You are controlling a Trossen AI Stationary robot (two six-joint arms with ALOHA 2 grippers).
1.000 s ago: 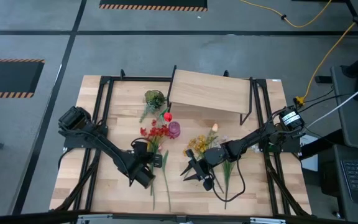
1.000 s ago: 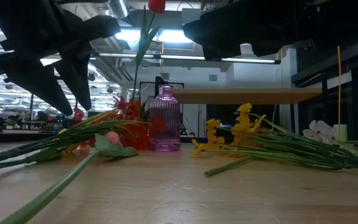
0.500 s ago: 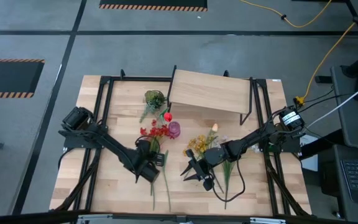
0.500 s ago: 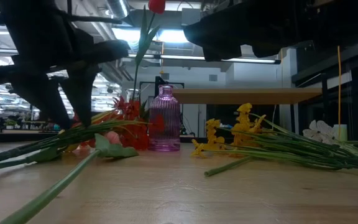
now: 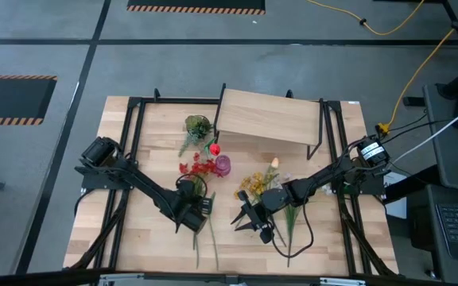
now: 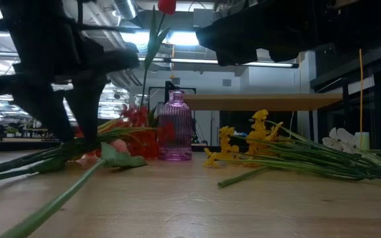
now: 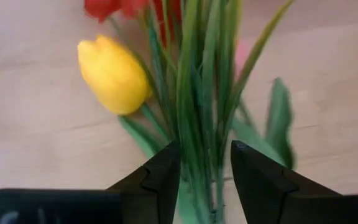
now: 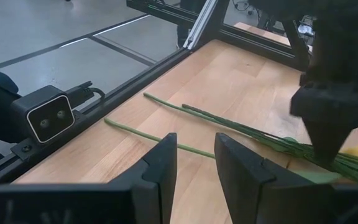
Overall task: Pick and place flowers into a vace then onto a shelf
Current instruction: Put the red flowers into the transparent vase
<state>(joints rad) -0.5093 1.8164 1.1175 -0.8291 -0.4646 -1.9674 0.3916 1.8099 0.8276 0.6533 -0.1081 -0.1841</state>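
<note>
Flowers [image 5: 199, 169] lie mid-table, near side of the shelf [image 5: 269, 117]. From above, my left claw [image 5: 205, 208] sits over their stems. Left wrist view: its fingers [image 7: 160, 177] straddle the green stems, parted. My right claw [image 5: 245, 220], slightly parted and empty, hovers just right.

Vase [image 6: 175, 127]: pink-purple, ribbed, see-through. Tulip [image 7: 113, 74]: yellow; stems [image 7: 197, 99] green. Red blossoms [image 5: 197, 168] by vase, one red bud [image 6: 167, 6] on top. Yellow sprigs [image 6: 256, 135]; white blossoms [image 6: 341, 138]. Shelf [image 5: 267, 115]: light wood, black legs. Table [image 5: 133, 238]: light wood strips. Arms black.
</note>
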